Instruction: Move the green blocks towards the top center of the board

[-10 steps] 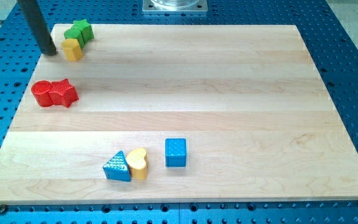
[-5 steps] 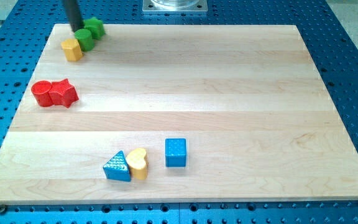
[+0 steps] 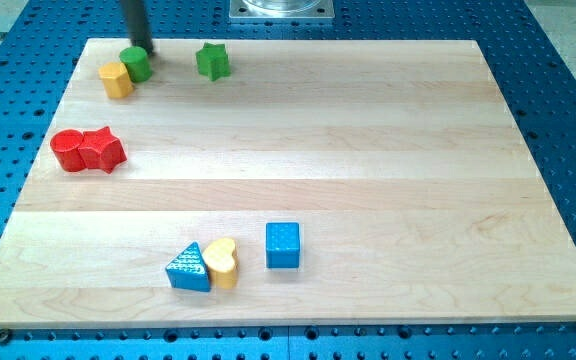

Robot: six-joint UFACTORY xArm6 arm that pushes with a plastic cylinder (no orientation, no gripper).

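Note:
A green star block [image 3: 211, 61] lies alone near the board's top edge, left of centre. A green round block [image 3: 135, 64] sits at the top left, touching a yellow block [image 3: 116, 79] on its left. My tip [image 3: 143, 48] stands at the board's top edge, just above and right of the green round block, close to it or touching it. The green star is well to the right of my tip.
A red round block [image 3: 69, 150] and a red star block [image 3: 103, 149] touch at the left edge. A blue triangle [image 3: 188, 268], a yellow heart [image 3: 222, 262] and a blue cube [image 3: 282, 244] sit near the bottom centre. A metal mount [image 3: 281, 9] is above the board.
My tip moved right along the top edge from the far left corner. The green star was knocked away to the right, apart from the green round block, which shifted slightly.

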